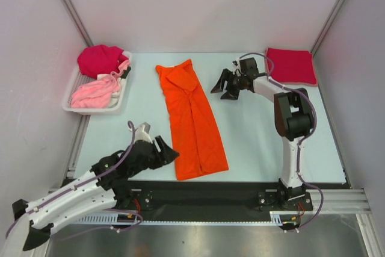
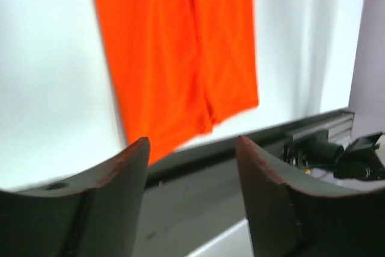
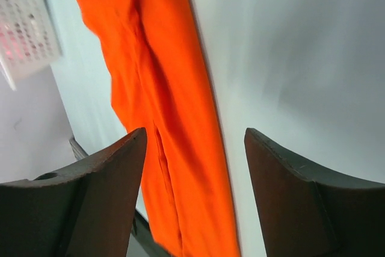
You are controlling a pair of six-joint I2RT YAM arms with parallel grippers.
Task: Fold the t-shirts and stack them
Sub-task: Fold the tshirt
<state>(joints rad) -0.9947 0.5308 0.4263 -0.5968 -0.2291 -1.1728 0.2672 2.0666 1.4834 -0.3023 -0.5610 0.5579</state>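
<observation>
A bright orange t-shirt (image 1: 191,118) lies flat in the middle of the table as a long narrow strip, sides folded in. It also shows in the left wrist view as an orange t-shirt (image 2: 180,52) and in the right wrist view as the same orange t-shirt (image 3: 162,106). My left gripper (image 1: 167,150) hovers open just left of its near hem, holding nothing. My right gripper (image 1: 224,90) stands open to the right of the shirt's far end, empty. A crimson t-shirt (image 1: 291,65) lies folded at the back right. Magenta (image 1: 99,59) and pale pink (image 1: 93,94) t-shirts sit crumpled in the tray.
The white perforated tray (image 1: 118,102) stands at the back left. A black rail (image 1: 204,191) runs along the table's near edge by the arm bases. Grey walls with metal posts close in both sides.
</observation>
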